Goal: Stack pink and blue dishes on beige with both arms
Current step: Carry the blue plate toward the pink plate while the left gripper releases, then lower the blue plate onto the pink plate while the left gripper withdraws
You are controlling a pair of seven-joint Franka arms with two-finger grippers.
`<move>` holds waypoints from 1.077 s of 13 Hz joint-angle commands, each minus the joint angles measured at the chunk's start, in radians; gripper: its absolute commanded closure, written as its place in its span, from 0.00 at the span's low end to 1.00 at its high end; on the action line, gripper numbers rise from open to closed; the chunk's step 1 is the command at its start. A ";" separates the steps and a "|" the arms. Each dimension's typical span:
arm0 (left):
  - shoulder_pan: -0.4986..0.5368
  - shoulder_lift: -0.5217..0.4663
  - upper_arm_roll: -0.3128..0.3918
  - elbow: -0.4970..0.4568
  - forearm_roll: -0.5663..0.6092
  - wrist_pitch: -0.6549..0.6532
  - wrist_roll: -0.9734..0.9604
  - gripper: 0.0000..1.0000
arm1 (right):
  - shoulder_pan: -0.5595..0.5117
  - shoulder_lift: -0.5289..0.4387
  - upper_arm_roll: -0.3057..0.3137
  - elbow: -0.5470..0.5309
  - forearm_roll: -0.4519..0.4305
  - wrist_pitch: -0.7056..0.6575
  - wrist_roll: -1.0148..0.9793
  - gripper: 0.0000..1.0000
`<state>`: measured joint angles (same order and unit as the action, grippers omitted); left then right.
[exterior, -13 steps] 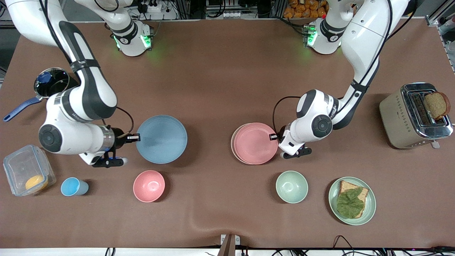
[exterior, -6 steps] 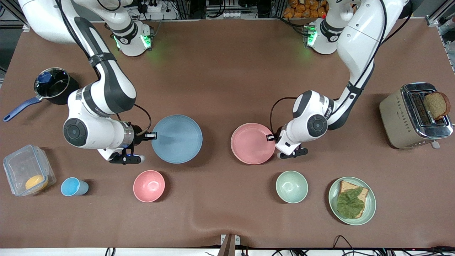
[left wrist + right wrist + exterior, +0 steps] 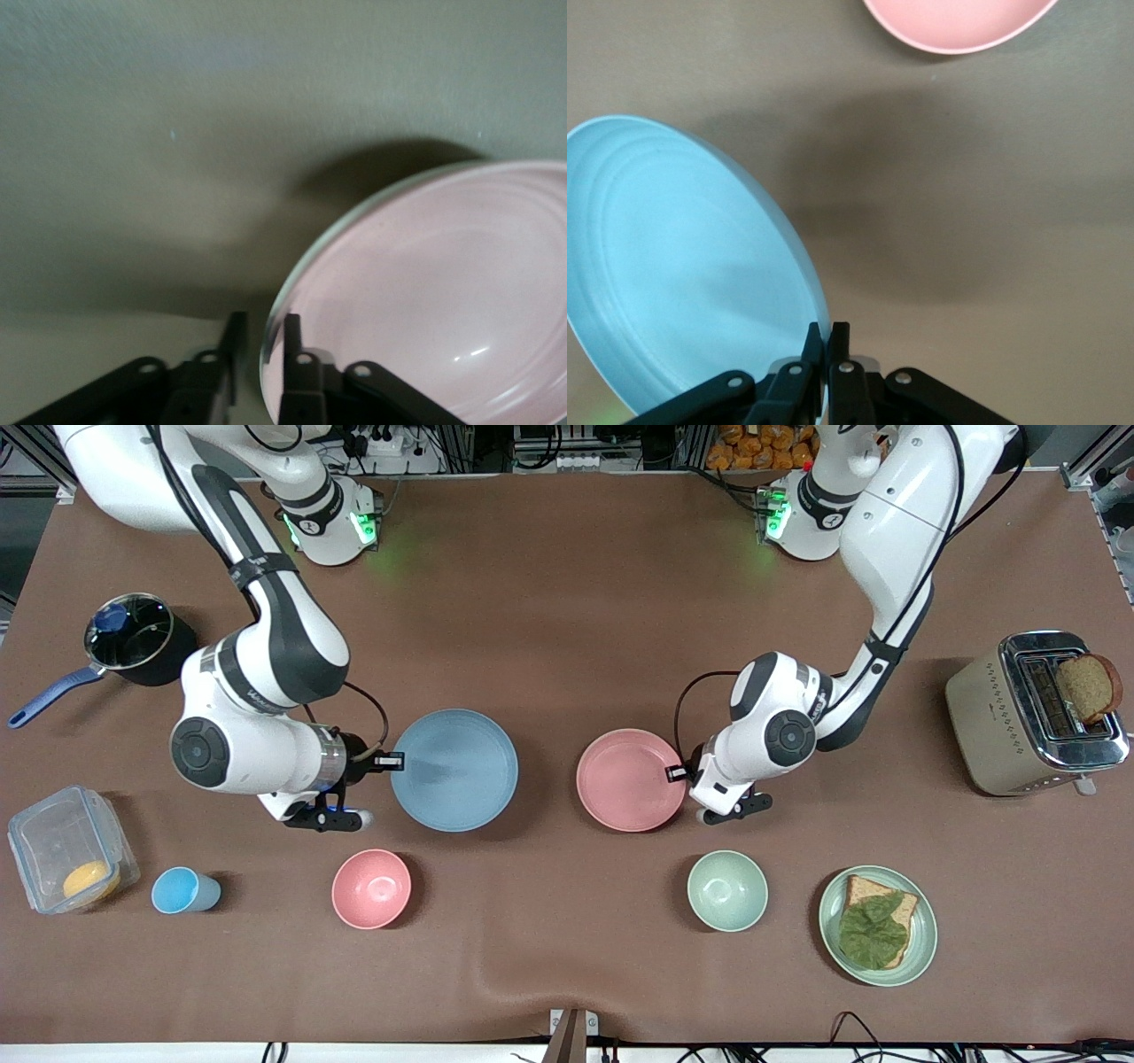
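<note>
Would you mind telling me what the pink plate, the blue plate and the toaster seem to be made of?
Pink plate: probably matte plastic or a fibre composite; even pastel colour, only a faint sheen, thin rim. Blue plate: likely the same; flat pastel colour, soft moulded rings in the right wrist view. Toaster: beige matte sides, possibly painted metal or plastic, under a mirror-bright chrome top.

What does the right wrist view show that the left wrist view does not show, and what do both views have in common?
Only the right wrist view shows the flat round pastel blue plate, its rim pinched between the shut fingers of the right hand, with the edge of the small deep pink bowl farther off.

Only the left wrist view shows the flat round pastel pink plate, its rim sitting between the fingers of the left hand, which stand slightly apart around it.

Both show a black two-finger hand at a plate's rim, above the plain table cover.
</note>
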<state>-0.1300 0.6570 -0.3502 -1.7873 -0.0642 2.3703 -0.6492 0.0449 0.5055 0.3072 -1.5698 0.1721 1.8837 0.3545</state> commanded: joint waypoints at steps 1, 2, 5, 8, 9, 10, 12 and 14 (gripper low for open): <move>0.007 -0.113 0.011 -0.003 0.027 -0.067 -0.050 0.00 | 0.041 0.007 0.001 -0.001 0.018 0.040 0.079 1.00; 0.038 -0.191 0.019 -0.001 0.032 -0.119 -0.046 0.00 | 0.055 0.011 0.001 -0.003 0.018 0.063 0.105 1.00; 0.111 -0.356 0.020 0.054 0.063 -0.287 -0.026 0.00 | 0.128 0.015 0.001 -0.004 0.035 0.118 0.231 1.00; 0.217 -0.440 0.019 0.103 0.101 -0.381 0.026 0.00 | 0.217 0.051 0.000 -0.003 0.035 0.234 0.375 1.00; 0.248 -0.465 0.019 0.114 0.101 -0.410 0.058 0.00 | 0.243 0.068 0.000 -0.001 0.033 0.279 0.414 1.00; 0.269 -0.487 0.019 0.123 0.101 -0.445 0.110 0.00 | 0.275 0.085 0.000 0.000 0.033 0.326 0.449 1.00; 0.334 -0.528 0.020 0.157 0.101 -0.559 0.212 0.00 | 0.354 0.100 -0.007 0.002 0.023 0.417 0.513 1.00; 0.400 -0.577 0.020 0.181 0.101 -0.649 0.290 0.00 | 0.391 0.126 -0.017 0.004 0.020 0.495 0.544 1.00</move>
<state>0.2177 0.1339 -0.3217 -1.6253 0.0182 1.7980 -0.4210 0.4038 0.6143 0.3083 -1.5789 0.1845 2.3295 0.8648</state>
